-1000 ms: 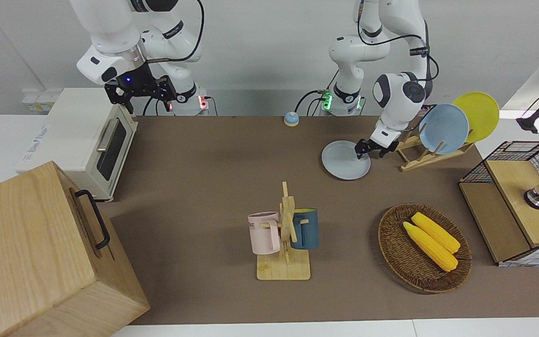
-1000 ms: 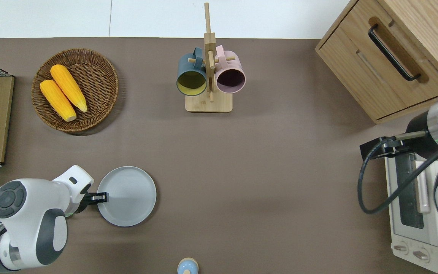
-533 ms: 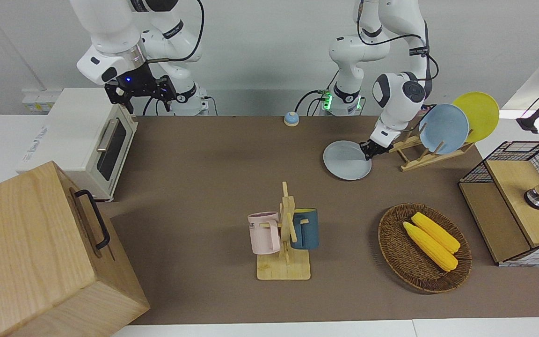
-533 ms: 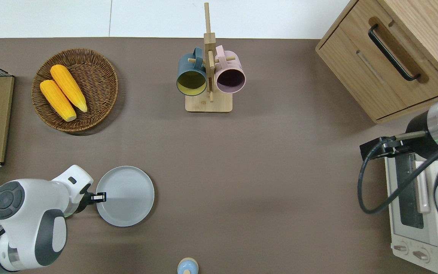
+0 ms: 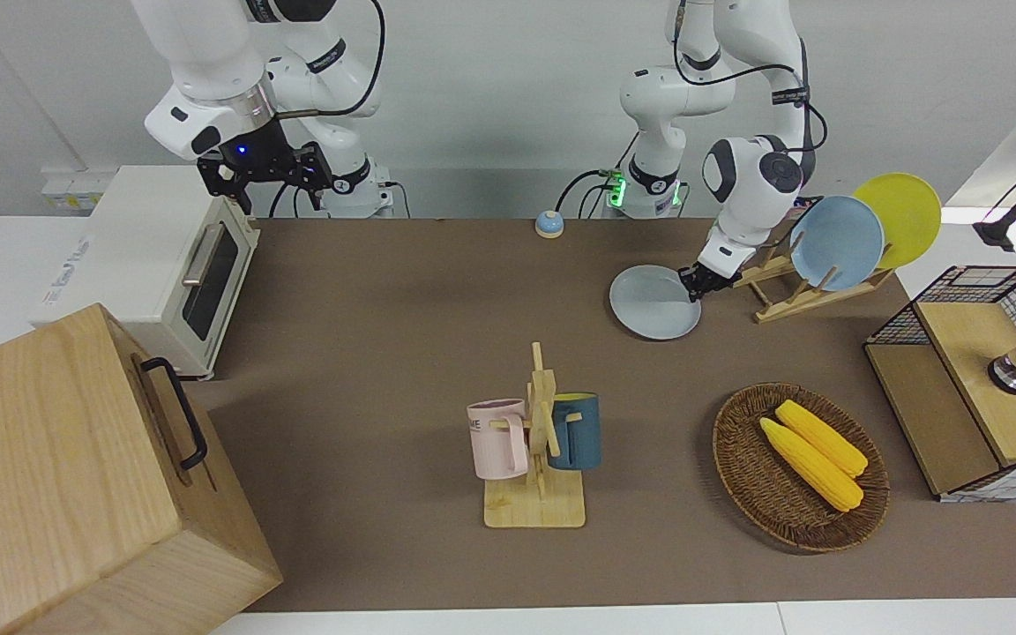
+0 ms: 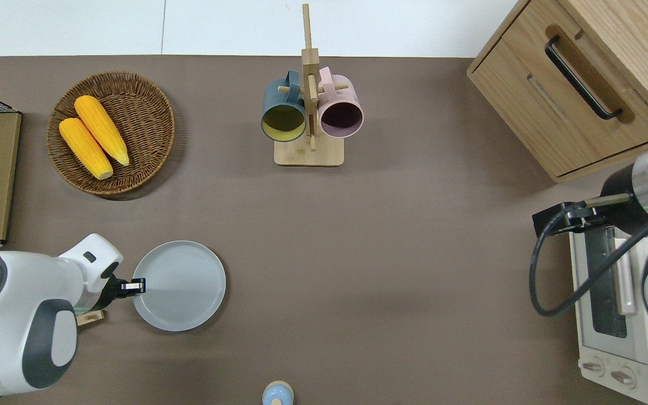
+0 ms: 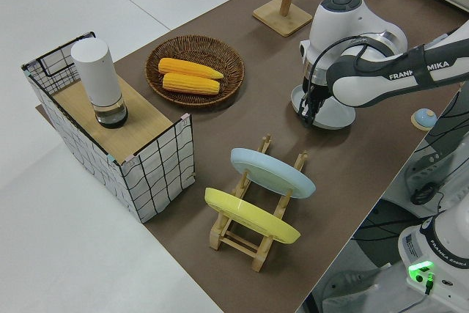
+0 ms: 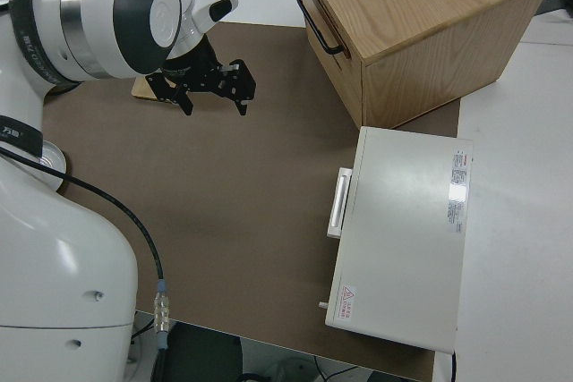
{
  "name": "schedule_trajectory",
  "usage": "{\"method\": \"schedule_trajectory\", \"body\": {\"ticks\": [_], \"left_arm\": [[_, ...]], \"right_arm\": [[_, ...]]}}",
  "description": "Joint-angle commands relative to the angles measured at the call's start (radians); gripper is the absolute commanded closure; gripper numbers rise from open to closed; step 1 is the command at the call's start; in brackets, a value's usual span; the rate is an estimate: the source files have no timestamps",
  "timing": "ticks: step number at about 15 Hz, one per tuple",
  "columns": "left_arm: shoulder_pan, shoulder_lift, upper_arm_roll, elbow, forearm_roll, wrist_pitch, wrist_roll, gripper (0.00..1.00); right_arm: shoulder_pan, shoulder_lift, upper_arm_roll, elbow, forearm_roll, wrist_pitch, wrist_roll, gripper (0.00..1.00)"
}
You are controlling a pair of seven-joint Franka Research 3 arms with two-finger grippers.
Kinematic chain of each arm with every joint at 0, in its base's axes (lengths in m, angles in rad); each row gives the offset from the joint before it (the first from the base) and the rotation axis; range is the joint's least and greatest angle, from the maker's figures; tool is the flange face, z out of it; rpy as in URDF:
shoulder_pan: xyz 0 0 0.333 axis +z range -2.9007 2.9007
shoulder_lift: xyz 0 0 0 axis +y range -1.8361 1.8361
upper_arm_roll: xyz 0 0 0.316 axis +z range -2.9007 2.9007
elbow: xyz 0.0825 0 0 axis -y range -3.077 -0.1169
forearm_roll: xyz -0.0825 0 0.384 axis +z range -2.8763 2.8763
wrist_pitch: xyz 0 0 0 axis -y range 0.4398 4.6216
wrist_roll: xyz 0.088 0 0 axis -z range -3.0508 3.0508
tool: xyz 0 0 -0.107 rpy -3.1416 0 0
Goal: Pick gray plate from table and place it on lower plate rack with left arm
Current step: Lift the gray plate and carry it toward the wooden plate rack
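Note:
The gray plate (image 6: 179, 286) (image 5: 654, 302) (image 7: 322, 113) sits low over the table (image 6: 358, 236), at the left arm's end. My left gripper (image 6: 133, 286) (image 5: 691, 287) (image 7: 308, 111) is shut on the plate's rim, on the edge that faces the plate rack. The light-wood plate rack (image 5: 795, 287) (image 7: 253, 214) stands just beside it. A sky-blue plate (image 5: 836, 242) and a yellow plate (image 5: 900, 217) lean in its upper slots, and its low end points at the gray plate. The right gripper (image 8: 213, 87) is parked and open.
A wooden mug stand (image 6: 308, 101) holding a dark blue and a pink mug stands mid-table. A wicker basket (image 6: 144, 112) holds two corn cobs. A wire-sided box (image 5: 971, 379), a wooden drawer cabinet (image 6: 571, 84), a white toaster oven (image 5: 164, 265) and a small blue bell (image 5: 549, 223) ring the table.
The left gripper has closed on the plate's rim and drawn the plate a little toward the rack. The right arm has not moved.

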Motion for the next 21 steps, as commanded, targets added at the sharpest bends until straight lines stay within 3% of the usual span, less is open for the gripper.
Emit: {"method": "schedule_trajectory", "body": {"ticks": [1,8,12,15,21], "left_arm": [[0.009,-0.021,0.006,0.174,-0.001,-0.211,-0.004,1.00],[0.020,-0.015,0.016,0.483,0.011,-0.557,-0.024,1.00],[0.018,-0.007,0.016,0.544,0.034,-0.625,-0.033,1.00],[0.001,0.001,0.004,0.546,0.167,-0.654,-0.045,1.00],[0.001,0.064,-0.112,0.552,0.536,-0.754,-0.191,1.00]], "right_arm": [[-0.023,-0.002,0.021,0.007,-0.006,-0.011,0.012,0.017],[-0.023,-0.002,0.020,0.007,-0.006,-0.011,0.012,0.017],[-0.023,-0.002,0.021,0.007,-0.006,-0.011,0.012,0.017],[-0.023,-0.002,0.021,0.006,-0.006,-0.011,0.012,0.017],[-0.023,-0.002,0.021,0.007,-0.006,-0.011,0.012,0.017]]}}
